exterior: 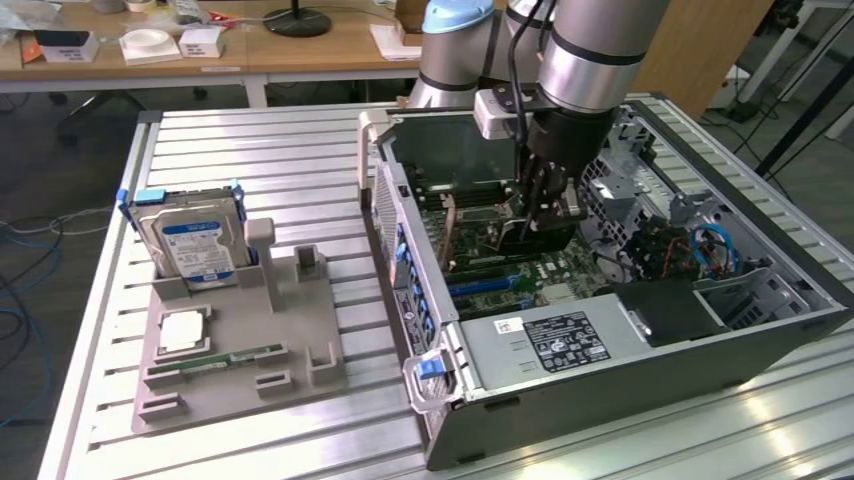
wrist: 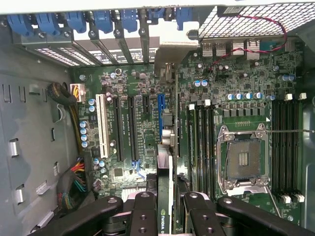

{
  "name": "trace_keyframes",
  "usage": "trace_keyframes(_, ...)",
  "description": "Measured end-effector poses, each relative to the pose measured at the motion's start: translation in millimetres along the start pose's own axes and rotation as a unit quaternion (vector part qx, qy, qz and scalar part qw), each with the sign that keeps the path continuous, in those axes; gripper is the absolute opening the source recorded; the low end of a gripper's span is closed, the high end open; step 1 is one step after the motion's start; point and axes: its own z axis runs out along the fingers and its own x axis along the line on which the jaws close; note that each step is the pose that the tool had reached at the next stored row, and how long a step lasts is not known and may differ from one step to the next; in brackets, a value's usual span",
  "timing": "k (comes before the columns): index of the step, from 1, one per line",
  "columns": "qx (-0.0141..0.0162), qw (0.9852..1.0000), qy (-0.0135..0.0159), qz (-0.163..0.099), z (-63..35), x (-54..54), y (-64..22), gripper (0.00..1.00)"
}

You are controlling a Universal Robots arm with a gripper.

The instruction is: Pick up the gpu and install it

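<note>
Exterior view: I've got the gripper down inside the open computer case, over the motherboard middle. Fingers pinch the gpu edge-on, card upright, its metal bracket away from the case's rear slot wall. Hard drive stands in the grey holder near the table's edge, at the exterior view's left.
</note>
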Motion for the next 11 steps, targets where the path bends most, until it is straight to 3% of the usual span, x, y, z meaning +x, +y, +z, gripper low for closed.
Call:
trace_keyframes(7, 0.0, 1.0, -0.0002, 0.0, 0.8, 0.0, 0.2, 0.26)
trace_keyframes(11, 0.0005, 1.0, -0.0001, 0.0, 7.0, 0.2, 1.4, 0.26)
